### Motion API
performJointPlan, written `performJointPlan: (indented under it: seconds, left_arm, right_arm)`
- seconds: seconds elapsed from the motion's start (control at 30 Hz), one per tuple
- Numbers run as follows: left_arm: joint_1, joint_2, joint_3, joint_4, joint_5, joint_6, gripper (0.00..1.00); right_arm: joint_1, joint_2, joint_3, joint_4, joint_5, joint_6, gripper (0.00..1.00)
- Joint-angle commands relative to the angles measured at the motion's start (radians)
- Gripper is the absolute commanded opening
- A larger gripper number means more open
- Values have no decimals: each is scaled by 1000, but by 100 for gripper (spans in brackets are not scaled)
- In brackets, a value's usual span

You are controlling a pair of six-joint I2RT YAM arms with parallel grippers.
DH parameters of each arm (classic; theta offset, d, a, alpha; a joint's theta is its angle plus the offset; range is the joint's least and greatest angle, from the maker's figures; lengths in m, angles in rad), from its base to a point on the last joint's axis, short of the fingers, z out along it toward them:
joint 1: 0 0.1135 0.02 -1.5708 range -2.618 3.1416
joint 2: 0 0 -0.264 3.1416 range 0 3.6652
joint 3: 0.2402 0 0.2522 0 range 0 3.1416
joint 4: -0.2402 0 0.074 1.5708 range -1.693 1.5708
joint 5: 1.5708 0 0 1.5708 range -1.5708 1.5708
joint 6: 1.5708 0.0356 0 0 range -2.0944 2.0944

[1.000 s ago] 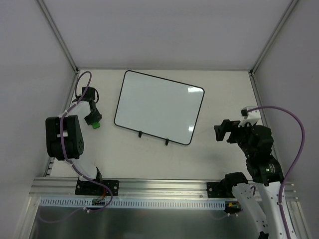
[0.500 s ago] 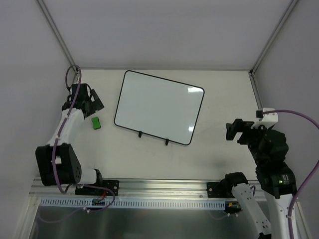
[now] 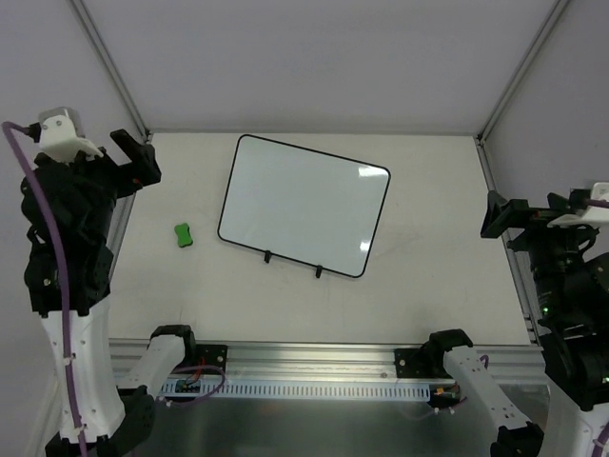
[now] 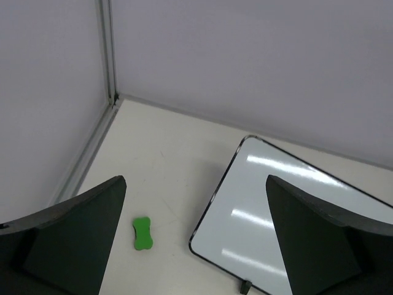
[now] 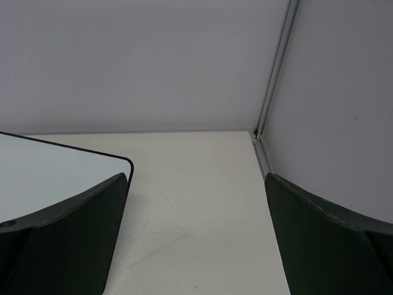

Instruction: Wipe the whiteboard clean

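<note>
The pale table [image 3: 285, 305] spreads beneath both grippers. The whiteboard [image 3: 304, 205], wiped blank, lies flat on it between them, to the right of the left gripper [image 4: 195, 179] and to the left of the right gripper [image 5: 196, 178]. Both grippers hang high above the surface, jaws spread wide and holding nothing. A small green block [image 3: 183, 234] sits below the left gripper, just left of the board and apart from it.

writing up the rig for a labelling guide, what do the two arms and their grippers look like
Both arms mix white links with chunky black joint housings. The left arm carries a purple cable along it; the right arm shows a small green light. The left gripper and right gripper are black, with broad, dark wedge-shaped fingers in the wrist views.
</note>
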State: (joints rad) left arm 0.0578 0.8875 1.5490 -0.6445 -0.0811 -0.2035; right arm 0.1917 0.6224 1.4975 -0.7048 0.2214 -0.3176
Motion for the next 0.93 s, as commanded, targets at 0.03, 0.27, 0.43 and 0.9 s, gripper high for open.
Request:
performJointPlan:
  seconds: [0.03,0.27,0.43,0.9]
  left_arm:
    - [-22,-39,218,-118,-14,69,99]
    - [-107,-87,353,-119,-109,79,99]
    - [-160,-120,350,-118,-158,105,99]
    - [-207,-124,316,-110,-227,142,99]
  right_arm:
    - [9,22,113,27,75,-110,99]
    - [28,11,174,50,64,-141,99]
    - [34,-3,196,51,47,-146,99]
    - [43,0,198,56,49,-163,99]
